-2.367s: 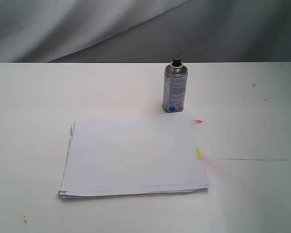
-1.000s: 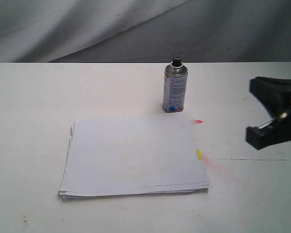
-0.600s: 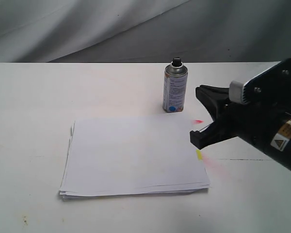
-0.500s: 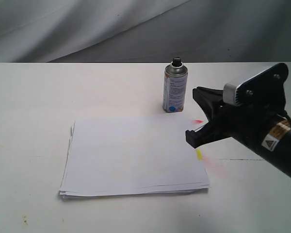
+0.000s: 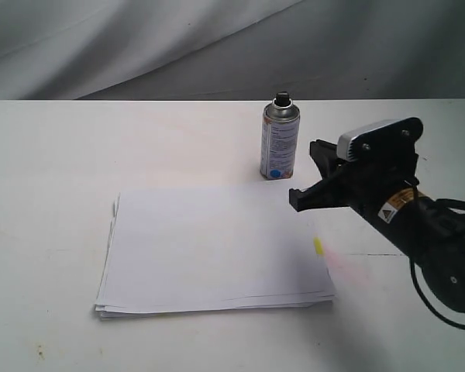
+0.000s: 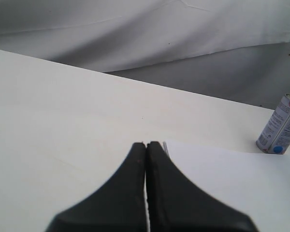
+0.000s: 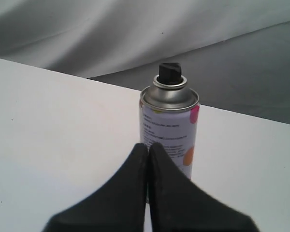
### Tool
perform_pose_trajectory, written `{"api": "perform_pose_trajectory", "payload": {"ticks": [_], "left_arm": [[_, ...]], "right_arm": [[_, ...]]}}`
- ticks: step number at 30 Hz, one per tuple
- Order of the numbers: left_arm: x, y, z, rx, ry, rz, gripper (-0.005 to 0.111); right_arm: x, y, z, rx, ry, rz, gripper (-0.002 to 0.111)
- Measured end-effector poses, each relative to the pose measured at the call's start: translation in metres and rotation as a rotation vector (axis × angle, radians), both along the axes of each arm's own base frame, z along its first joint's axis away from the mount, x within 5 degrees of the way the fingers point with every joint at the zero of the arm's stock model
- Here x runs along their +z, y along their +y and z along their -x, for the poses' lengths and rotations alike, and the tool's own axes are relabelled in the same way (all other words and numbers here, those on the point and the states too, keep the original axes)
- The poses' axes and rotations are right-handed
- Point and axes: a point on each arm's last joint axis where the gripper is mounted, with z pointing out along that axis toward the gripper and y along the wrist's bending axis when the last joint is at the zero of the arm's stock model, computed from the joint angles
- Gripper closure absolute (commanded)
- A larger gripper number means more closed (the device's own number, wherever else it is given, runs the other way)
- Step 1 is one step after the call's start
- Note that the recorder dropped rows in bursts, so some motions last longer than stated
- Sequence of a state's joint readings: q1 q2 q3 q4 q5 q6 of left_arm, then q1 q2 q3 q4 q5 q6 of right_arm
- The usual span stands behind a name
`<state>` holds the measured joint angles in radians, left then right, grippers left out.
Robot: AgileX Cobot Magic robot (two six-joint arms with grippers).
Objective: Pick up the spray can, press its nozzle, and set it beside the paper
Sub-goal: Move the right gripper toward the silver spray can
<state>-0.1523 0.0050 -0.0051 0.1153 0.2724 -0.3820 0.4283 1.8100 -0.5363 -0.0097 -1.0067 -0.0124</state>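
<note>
The spray can (image 5: 280,147) stands upright on the white table just behind the paper's far right corner, with its black nozzle (image 5: 282,98) on top. The paper (image 5: 217,248) lies flat in the middle and shows a yellow tab (image 5: 318,247) on its right edge. My right gripper (image 5: 306,174) hovers just right of the can, shut and holding nothing. In the right wrist view its tips (image 7: 148,145) point at the can (image 7: 170,121) close ahead, below the nozzle (image 7: 169,71). My left gripper (image 6: 146,143) is shut and empty near the paper (image 6: 222,183); the can (image 6: 280,125) stands far off.
Grey draped cloth (image 5: 217,46) hangs behind the table's back edge. A faint pink stain (image 5: 349,267) marks the table right of the paper. The left arm does not show in the exterior view.
My right arm has come in from the right edge and moved left across the table, ending next to the can. The can and paper have not moved.
</note>
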Motion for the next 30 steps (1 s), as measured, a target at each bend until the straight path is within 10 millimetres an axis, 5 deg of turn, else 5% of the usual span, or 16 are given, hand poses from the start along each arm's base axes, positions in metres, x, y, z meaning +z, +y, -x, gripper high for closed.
{"api": "perform_pose_trajectory", "payload": {"ticks": [7, 17, 22, 25, 30], "left_arm": [[0.0, 0.0, 0.0, 0.0, 0.0, 0.0, 0.107], [0.0, 0.0, 0.0, 0.0, 0.0, 0.0, 0.107], [0.0, 0.0, 0.0, 0.0, 0.0, 0.0, 0.107], [0.0, 0.0, 0.0, 0.0, 0.0, 0.0, 0.107], [0.0, 0.0, 0.0, 0.0, 0.0, 0.0, 0.107]], "right_arm": [[-0.022, 0.011, -0.024, 0.02, 0.032, -0.014, 0.108], [-0.047, 0.007, -0.03, -0.056, 0.075, -0.029, 0.104], [-0.048, 0.006, -0.03, -0.066, 0.074, -0.033, 0.073], [-0.048, 0.006, -0.03, -0.066, 0.074, -0.033, 0.032], [-0.048, 0.006, -0.03, -0.066, 0.074, -0.033, 0.022]]}}
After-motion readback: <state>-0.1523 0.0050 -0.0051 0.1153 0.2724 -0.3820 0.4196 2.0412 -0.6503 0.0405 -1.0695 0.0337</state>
